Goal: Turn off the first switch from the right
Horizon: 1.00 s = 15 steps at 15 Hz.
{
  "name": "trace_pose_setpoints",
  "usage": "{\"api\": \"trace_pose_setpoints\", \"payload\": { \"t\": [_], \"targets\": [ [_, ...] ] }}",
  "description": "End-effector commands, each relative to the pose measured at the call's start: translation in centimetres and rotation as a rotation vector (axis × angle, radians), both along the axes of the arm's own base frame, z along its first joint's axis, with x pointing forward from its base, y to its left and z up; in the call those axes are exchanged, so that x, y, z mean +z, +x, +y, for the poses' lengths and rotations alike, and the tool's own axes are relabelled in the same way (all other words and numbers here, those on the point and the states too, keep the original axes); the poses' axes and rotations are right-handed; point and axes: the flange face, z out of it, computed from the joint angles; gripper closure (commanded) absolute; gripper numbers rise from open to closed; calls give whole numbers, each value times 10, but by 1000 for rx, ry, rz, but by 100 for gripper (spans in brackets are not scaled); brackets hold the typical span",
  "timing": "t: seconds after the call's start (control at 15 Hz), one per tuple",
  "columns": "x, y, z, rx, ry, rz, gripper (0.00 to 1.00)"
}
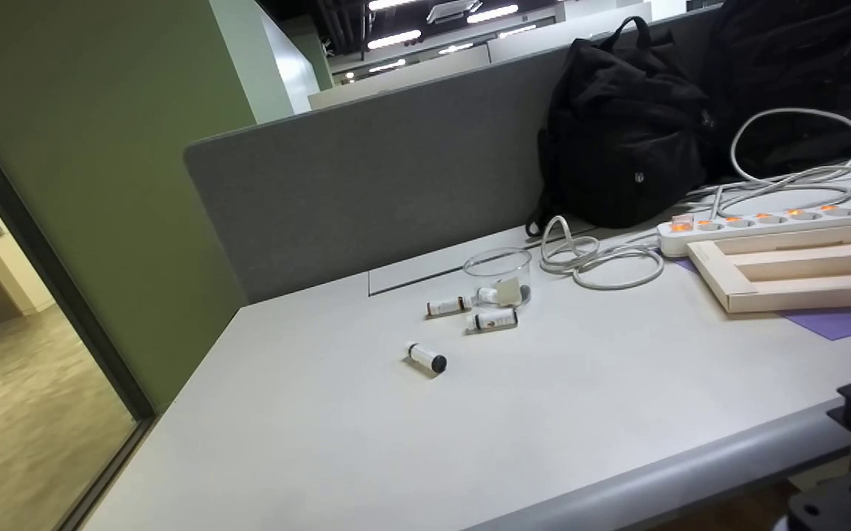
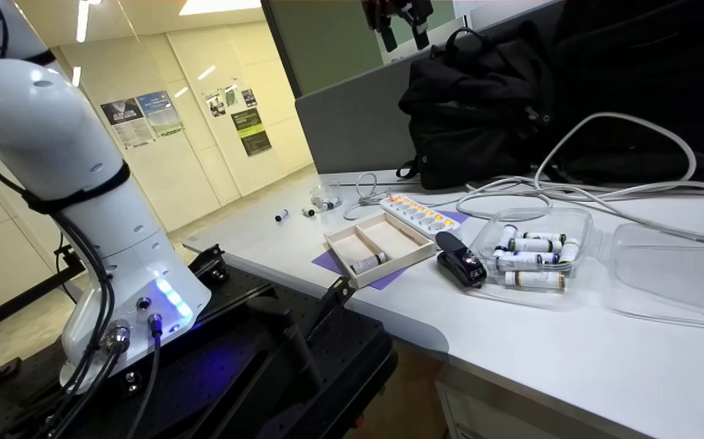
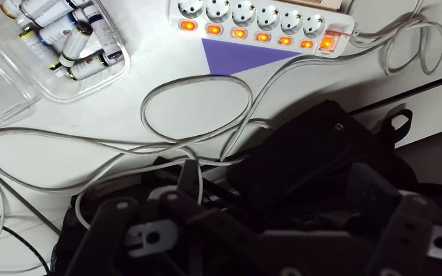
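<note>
A white power strip (image 3: 343,23) lies on the table in the wrist view, with a row of sockets and small orange switches (image 3: 262,37), all glowing. A larger glowing switch (image 3: 327,43) under a clear cover sits at its right end there. The strip also shows in both exterior views (image 1: 779,223) (image 2: 416,214). My gripper (image 3: 275,168) is open and empty, its fingers wide apart. In an exterior view the gripper (image 2: 405,42) hangs high above the table, over the backpack's level and well apart from the strip.
Grey cables (image 3: 202,78) loop beside the strip, near a black backpack (image 2: 480,116). A wooden tray (image 2: 407,268) on purple paper (image 2: 327,262) adjoins the strip. A stapler (image 2: 460,259) and a clear box (image 2: 584,225) of small bottles stand nearby. A grey partition (image 1: 381,169) edges the table.
</note>
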Motion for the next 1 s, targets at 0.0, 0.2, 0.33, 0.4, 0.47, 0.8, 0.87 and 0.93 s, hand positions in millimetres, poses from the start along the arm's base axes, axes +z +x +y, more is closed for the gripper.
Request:
{"api": "trace_pose_setpoints", "payload": {
  "t": [0.0,0.2,0.33,0.4,0.47,0.8,0.87,0.93],
  "targets": [
    [1,1,1,1,0,0,0],
    [1,1,1,1,0,0,0],
    [1,1,1,1,0,0,0],
    [-15,2,0,-17,-34,25,0],
    [-38,3,2,-31,-35,42,0],
    [-149,-4,9,-81,-60,116,33],
    [-173,-5,10,-95,-56,134,40],
    [-193,-5,11,-110,-54,152,47]
  ]
}}
